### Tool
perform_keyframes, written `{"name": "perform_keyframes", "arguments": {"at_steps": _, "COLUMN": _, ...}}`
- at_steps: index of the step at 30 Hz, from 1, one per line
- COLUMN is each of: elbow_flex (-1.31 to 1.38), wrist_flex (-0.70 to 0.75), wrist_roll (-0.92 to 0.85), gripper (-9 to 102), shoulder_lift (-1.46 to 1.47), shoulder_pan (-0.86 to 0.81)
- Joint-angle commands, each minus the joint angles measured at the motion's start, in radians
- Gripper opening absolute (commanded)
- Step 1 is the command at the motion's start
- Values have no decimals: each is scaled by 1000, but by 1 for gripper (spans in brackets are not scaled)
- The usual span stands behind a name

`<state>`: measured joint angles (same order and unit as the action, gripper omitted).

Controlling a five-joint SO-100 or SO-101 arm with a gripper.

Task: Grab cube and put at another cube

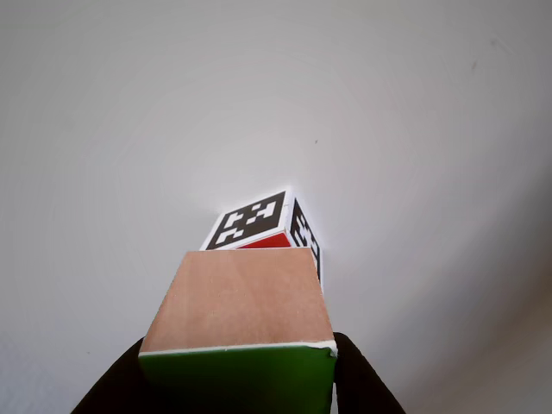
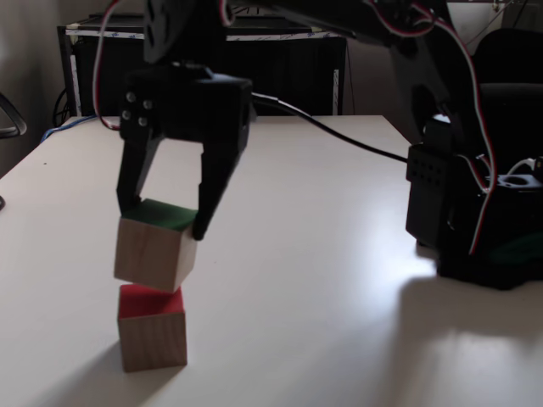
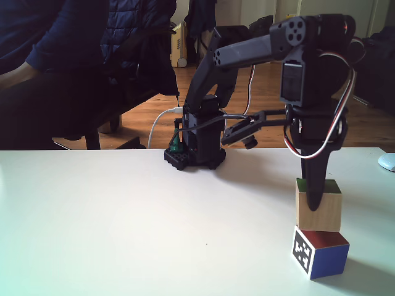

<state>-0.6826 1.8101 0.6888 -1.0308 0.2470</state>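
The hand (image 2: 163,219) is clamped on the wooden green-faced cube (image 2: 153,251), held tilted and off-centre just above the marker cube (image 2: 151,327) on the worktop (image 2: 339,297) — released so, it would likely slide off.

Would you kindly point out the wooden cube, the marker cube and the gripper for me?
wooden cube (image 1: 237,297): other view, on its plain brown face.
marker cube (image 3: 302,249): a fixed view, on its black-and-white marker face.
gripper (image 2: 163,219): a fixed view, midway between the fingertips clamping the wooden cube.
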Motion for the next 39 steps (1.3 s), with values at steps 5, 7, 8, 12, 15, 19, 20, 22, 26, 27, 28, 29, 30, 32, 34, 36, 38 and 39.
{"name": "perform_keyframes", "arguments": {"at_steps": 5, "elbow_flex": 69, "wrist_flex": -2, "wrist_roll": 15, "gripper": 15, "shoulder_lift": 0, "shoulder_pan": 11}}
{"name": "perform_keyframes", "arguments": {"at_steps": 7, "elbow_flex": 74, "wrist_flex": -2, "wrist_roll": 18, "gripper": 15, "shoulder_lift": 0, "shoulder_pan": 17}}
{"name": "perform_keyframes", "arguments": {"at_steps": 8, "elbow_flex": 77, "wrist_flex": -2, "wrist_roll": 18, "gripper": 15, "shoulder_lift": 2, "shoulder_pan": 21}}
{"name": "perform_keyframes", "arguments": {"at_steps": 12, "elbow_flex": 83, "wrist_flex": -2, "wrist_roll": 31, "gripper": 15, "shoulder_lift": 12, "shoulder_pan": 31}}
{"name": "perform_keyframes", "arguments": {"at_steps": 15, "elbow_flex": 91, "wrist_flex": -2, "wrist_roll": 40, "gripper": 16, "shoulder_lift": 31, "shoulder_pan": 31}}
{"name": "perform_keyframes", "arguments": {"at_steps": 19, "elbow_flex": 106, "wrist_flex": -2, "wrist_roll": 43, "gripper": 16, "shoulder_lift": 54, "shoulder_pan": 25}}
{"name": "perform_keyframes", "arguments": {"at_steps": 20, "elbow_flex": 109, "wrist_flex": -2, "wrist_roll": 43, "gripper": 16, "shoulder_lift": 58, "shoulder_pan": 23}}
{"name": "perform_keyframes", "arguments": {"at_steps": 22, "elbow_flex": 114, "wrist_flex": -2, "wrist_roll": 43, "gripper": 16, "shoulder_lift": 64, "shoulder_pan": 21}}
{"name": "perform_keyframes", "arguments": {"at_steps": 26, "elbow_flex": 120, "wrist_flex": -2, "wrist_roll": 41, "gripper": 19, "shoulder_lift": 64, "shoulder_pan": 20}}
{"name": "perform_keyframes", "arguments": {"at_steps": 27, "elbow_flex": 124, "wrist_flex": -2, "wrist_roll": 37, "gripper": 19, "shoulder_lift": 66, "shoulder_pan": 20}}
{"name": "perform_keyframes", "arguments": {"at_steps": 28, "elbow_flex": 129, "wrist_flex": -2, "wrist_roll": 35, "gripper": 19, "shoulder_lift": 69, "shoulder_pan": 20}}
{"name": "perform_keyframes", "arguments": {"at_steps": 29, "elbow_flex": 135, "wrist_flex": -2, "wrist_roll": 35, "gripper": 19, "shoulder_lift": 71, "shoulder_pan": 18}}
{"name": "perform_keyframes", "arguments": {"at_steps": 30, "elbow_flex": 138, "wrist_flex": -2, "wrist_roll": 34, "gripper": 20, "shoulder_lift": 72, "shoulder_pan": 18}}
{"name": "perform_keyframes", "arguments": {"at_steps": 32, "elbow_flex": 146, "wrist_flex": -2, "wrist_roll": 32, "gripper": 24, "shoulder_lift": 78, "shoulder_pan": 17}}
{"name": "perform_keyframes", "arguments": {"at_steps": 34, "elbow_flex": 152, "wrist_flex": -2, "wrist_roll": 32, "gripper": 24, "shoulder_lift": 86, "shoulder_pan": 15}}
{"name": "perform_keyframes", "arguments": {"at_steps": 36, "elbow_flex": 153, "wrist_flex": -2, "wrist_roll": 34, "gripper": 24, "shoulder_lift": 92, "shoulder_pan": 14}}
{"name": "perform_keyframes", "arguments": {"at_steps": 38, "elbow_flex": 152, "wrist_flex": -2, "wrist_roll": 34, "gripper": 25, "shoulder_lift": 98, "shoulder_pan": 14}}
{"name": "perform_keyframes", "arguments": {"at_steps": 39, "elbow_flex": 152, "wrist_flex": -2, "wrist_roll": 37, "gripper": 25, "shoulder_lift": 101, "shoulder_pan": 12}}
